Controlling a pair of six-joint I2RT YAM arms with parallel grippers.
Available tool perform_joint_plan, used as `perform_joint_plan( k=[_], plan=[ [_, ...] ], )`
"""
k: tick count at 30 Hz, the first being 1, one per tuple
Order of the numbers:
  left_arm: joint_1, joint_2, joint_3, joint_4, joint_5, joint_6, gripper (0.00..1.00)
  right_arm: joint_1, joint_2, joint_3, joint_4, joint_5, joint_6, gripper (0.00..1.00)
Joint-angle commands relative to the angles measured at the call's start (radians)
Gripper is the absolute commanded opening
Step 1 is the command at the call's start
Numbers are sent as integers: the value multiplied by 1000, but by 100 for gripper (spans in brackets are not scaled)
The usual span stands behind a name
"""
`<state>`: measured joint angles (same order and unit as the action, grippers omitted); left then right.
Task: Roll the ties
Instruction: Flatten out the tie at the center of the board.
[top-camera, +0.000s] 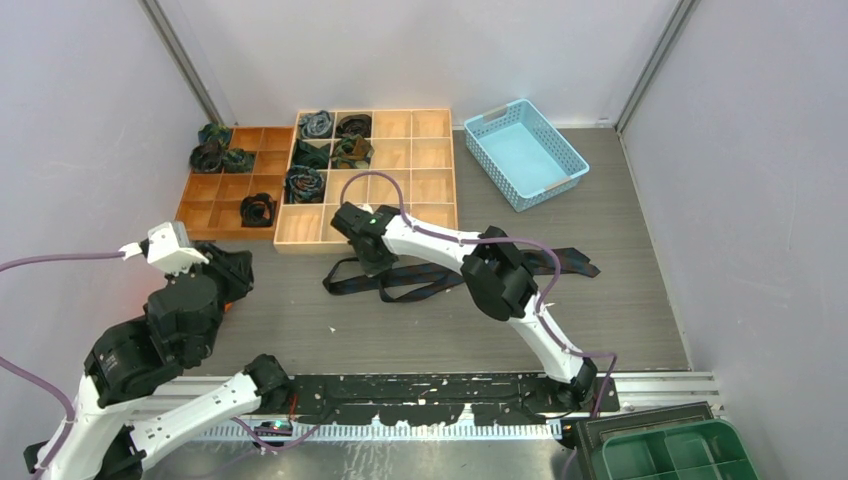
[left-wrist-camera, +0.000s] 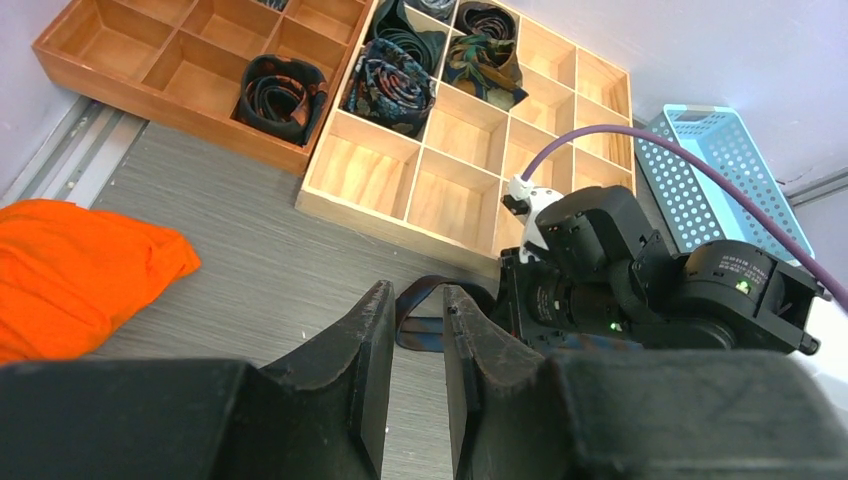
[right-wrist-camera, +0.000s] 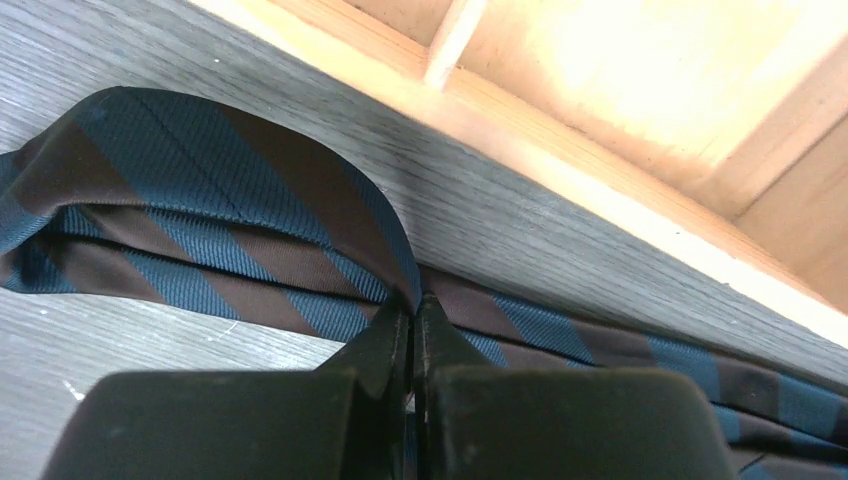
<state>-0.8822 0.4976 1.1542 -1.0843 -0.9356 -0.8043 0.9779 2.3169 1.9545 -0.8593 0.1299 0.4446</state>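
Striped tie (top-camera: 572, 263) lies unrolled across the middle of the bench (top-camera: 600, 330) in the top view, the right gripper (top-camera: 372, 262) down on its 9 o'clock end. Rolled ties (top-camera: 305, 184) sit in the wooden trays (top-camera: 425, 185) at 11 o'clock (a blue basket (top-camera: 525, 152) stands at 1 o'clock). The left gripper (top-camera: 228, 278) hangs at 8 o'clock.

From the left wrist, that gripper (left-wrist-camera: 415, 380) is narrowly parted and holds nothing, with an orange cloth (left-wrist-camera: 80, 270) at its 9 o'clock.

From the right wrist, the gripper (right-wrist-camera: 412, 335) is pinched tight on a fold of the tie (right-wrist-camera: 200, 200), just beside a tray wall (right-wrist-camera: 600, 190).
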Motion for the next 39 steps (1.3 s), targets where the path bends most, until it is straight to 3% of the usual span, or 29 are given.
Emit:
perform_joint_plan(
  k=[1,5,14,19,31,33,37,38,39],
  plan=[
    [2,-25,1,3,-29,-7,26,61,-97,47,31,165,-61,1],
    [2,-52,-3,17,-32,5,26,112,-114,84,33,300,-109,1],
    [2,-93,9,22,-44,34,25,171,-109,170,41,441,-178,1],
    [2,-112,-2,23,-47,36,25,175,-40,216,32,435,-214,1],
    [2,-152,-23,4,-63,43,25,175,88,191,201,404,-264,3],
    [2,-161,-31,3,-70,43,25,176,108,207,204,386,-258,15],
    [2,-172,-44,5,-67,43,27,177,68,143,247,311,-236,66],
    [2,-174,-47,10,-61,46,27,178,47,121,250,315,-226,75],
    [2,-172,-53,22,-50,56,28,177,16,95,253,330,-220,77]
  ],
)
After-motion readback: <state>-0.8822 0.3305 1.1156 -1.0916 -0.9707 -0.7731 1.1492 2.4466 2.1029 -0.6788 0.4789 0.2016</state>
